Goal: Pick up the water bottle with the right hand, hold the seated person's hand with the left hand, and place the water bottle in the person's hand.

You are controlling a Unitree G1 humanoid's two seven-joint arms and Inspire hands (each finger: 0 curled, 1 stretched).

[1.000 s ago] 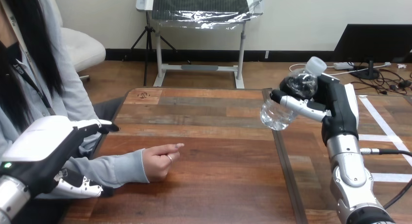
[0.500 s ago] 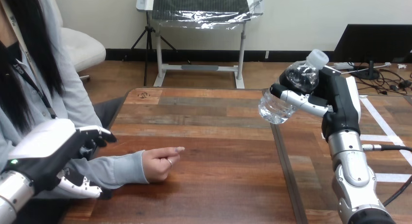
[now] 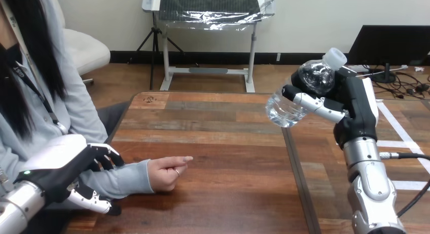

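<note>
Seen from the robot's head, the camera looks forward and down across the wooden table point(image 3: 228, 193), close enough that its near edge runs off the bottom. The left arm point(image 3: 18, 209) enters at lower left and the right arm point(image 3: 372, 188) at lower right (the person's hand point(image 3: 165, 173) rests on the left side).

- left hand point(image 3: 61, 165): black, with a broad white shell on its back and black-and-white jointed fingers point(image 3: 105, 152); a small green light point(image 3: 25, 173) sits just behind it
- right hand point(image 3: 355, 107): black with a white shell; a silver forearm point(image 3: 367, 180) lies behind it
</note>
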